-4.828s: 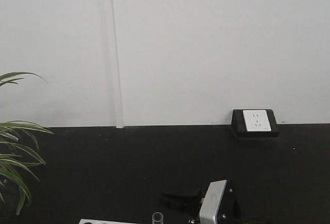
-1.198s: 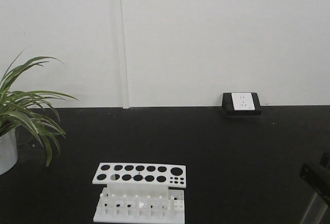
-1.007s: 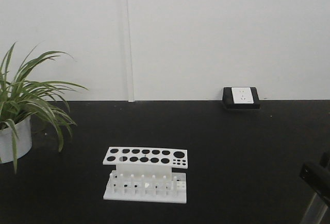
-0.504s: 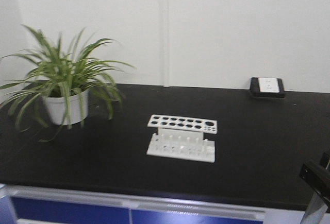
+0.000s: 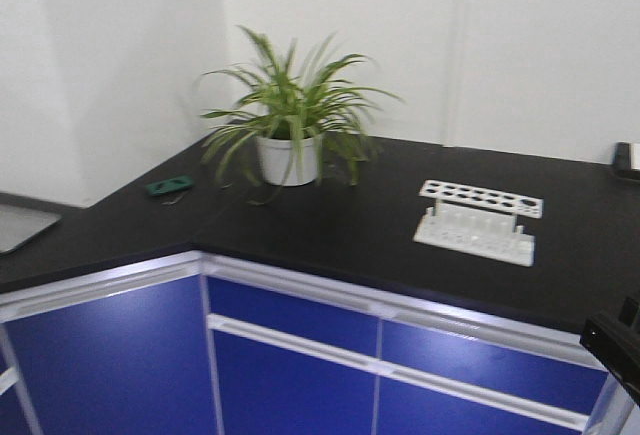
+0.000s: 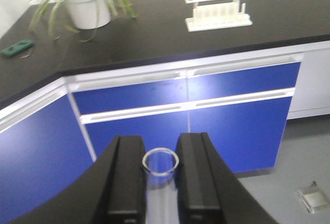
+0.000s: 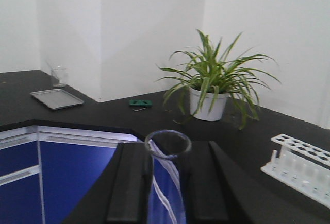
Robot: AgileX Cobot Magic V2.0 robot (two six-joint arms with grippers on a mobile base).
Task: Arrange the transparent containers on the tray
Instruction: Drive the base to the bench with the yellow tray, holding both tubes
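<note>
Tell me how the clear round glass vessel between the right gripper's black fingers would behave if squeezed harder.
The clear round glass vessel looks thin-walled, so probably fragile and light. Its smooth curved side against the right gripper's flat black fingers suggests it could slip or twist. Being round, it would likely roll if laid down.

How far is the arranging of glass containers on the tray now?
Done: nothing visible; the grey tray looks bare, a clear glass near its far corner. In hand: left pincer grips a glass vessel, right pincer a second glass vessel. Left: place both on a tray.
</note>
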